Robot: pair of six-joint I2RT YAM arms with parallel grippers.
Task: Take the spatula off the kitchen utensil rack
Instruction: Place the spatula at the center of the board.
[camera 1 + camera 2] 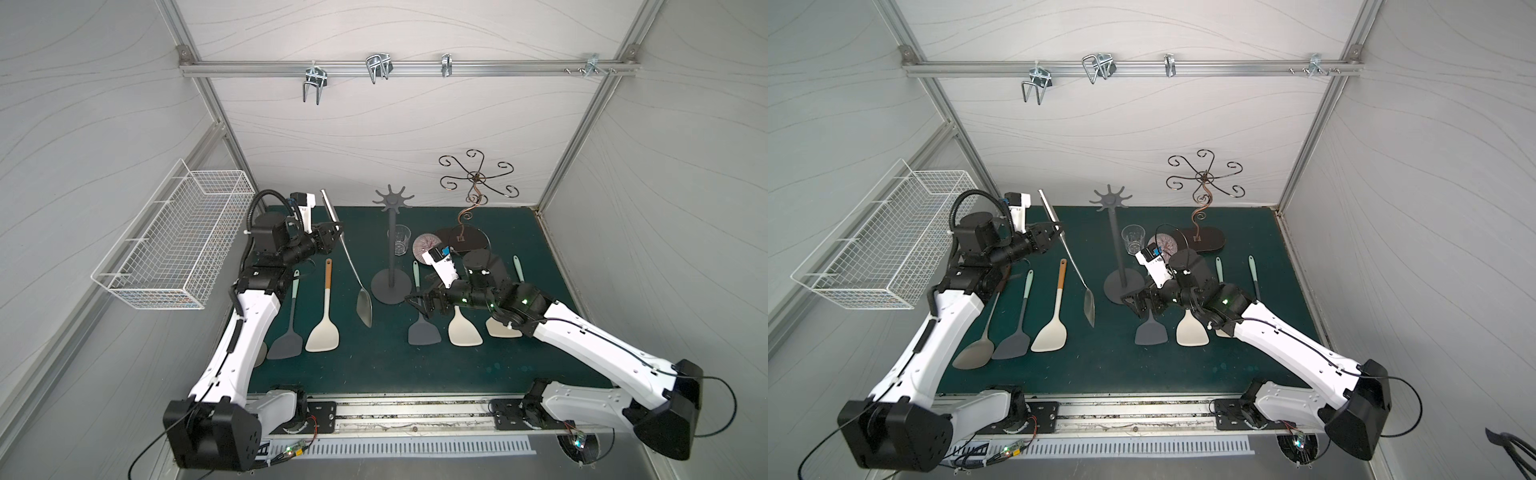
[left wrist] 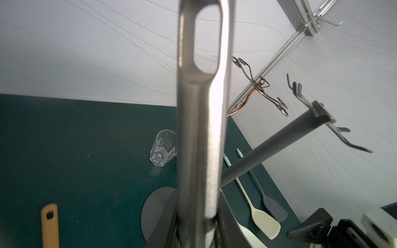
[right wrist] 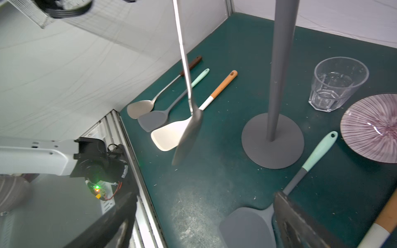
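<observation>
Beyond the front metal track [image 1: 395,415] lies a scuffed dark-green mat [image 1: 374,365]. The right gripper [image 1: 417,306] gapes beside the kitchen utensil rack [image 1: 392,249] base. The left gripper [image 1: 337,232] clamps the steel spatula [image 1: 365,307] aloft, left of the rack and off its hooks. Behind are white walls [image 1: 374,137] and a hook rail [image 1: 395,66].

White arm shells [image 1: 232,345], black joints [image 1: 270,237], black cables [image 1: 252,210]

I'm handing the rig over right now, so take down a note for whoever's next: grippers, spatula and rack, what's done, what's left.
Left gripper: shut on the steel spatula, held by its handle, blade hanging down.
Right gripper: open, empty, low beside the base of the kitchen utensil rack.
Done: spatula is off the rack; its hooks are bare.
Left: likely lay it on the mat and release.
</observation>
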